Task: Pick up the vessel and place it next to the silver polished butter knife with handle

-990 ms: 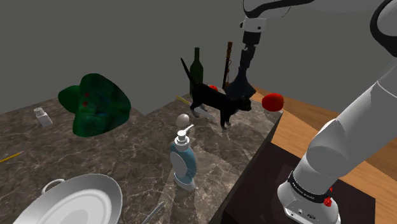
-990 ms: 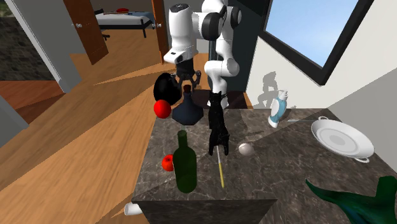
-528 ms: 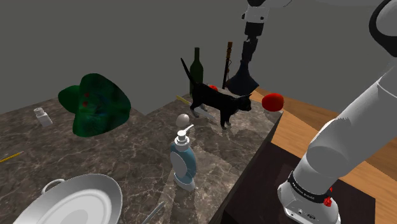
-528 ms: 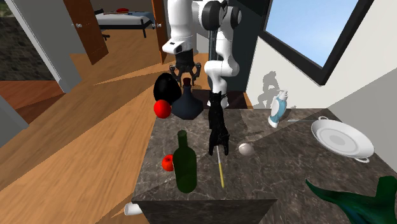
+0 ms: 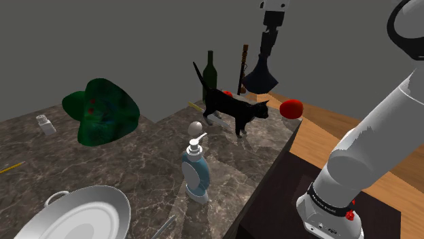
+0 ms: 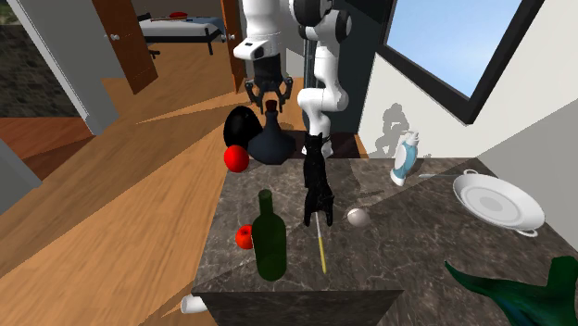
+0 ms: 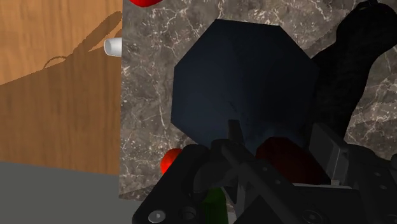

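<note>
I have the dark blue vessel [image 5: 260, 76] hanging at the upper middle of the shoulder view, over the far corner of the marbled counter [image 5: 129, 146]. The gripper [image 6: 270, 100] is clamped on its narrow neck, 1 finger pressed to each side. I judge the pick-up done and the carry in hand. The next move is a swing toward the bottom edge of the shoulder view. A thin silver strip there looks to me like the butter knife [image 5: 167, 226], lying between the white plate [image 5: 88, 217] and the soap dispenser [image 5: 196, 173]. I cannot make out its handle. The path calls for height, I think: the black cat figurine [image 5: 231, 108] stands just below the vessel in the frame, and the dispenser's pump rises tall near the goal. Counting what I see: 1 vessel, 1 knife, 1 cat, 1 dispenser, 1 plate, 1 green bottle [image 5: 210, 71], 1 grey ball [image 5: 196, 127], 2 red round things [image 5: 291, 107], 1 green leafy mass [image 5: 102, 112] and 1 small shaker [image 5: 45, 125].
</note>
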You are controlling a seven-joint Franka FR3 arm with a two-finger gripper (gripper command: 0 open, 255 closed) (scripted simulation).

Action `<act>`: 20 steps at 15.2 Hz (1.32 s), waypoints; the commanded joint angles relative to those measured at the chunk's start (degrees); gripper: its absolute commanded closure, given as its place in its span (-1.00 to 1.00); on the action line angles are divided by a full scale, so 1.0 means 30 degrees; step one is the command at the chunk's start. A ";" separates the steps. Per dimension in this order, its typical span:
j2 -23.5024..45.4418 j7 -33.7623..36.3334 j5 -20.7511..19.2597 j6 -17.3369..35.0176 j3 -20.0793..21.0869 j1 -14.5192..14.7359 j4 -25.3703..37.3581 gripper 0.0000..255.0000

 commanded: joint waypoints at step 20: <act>-0.0351 0.2768 0.0283 -0.2509 0.1643 0.1154 0.2205 1.00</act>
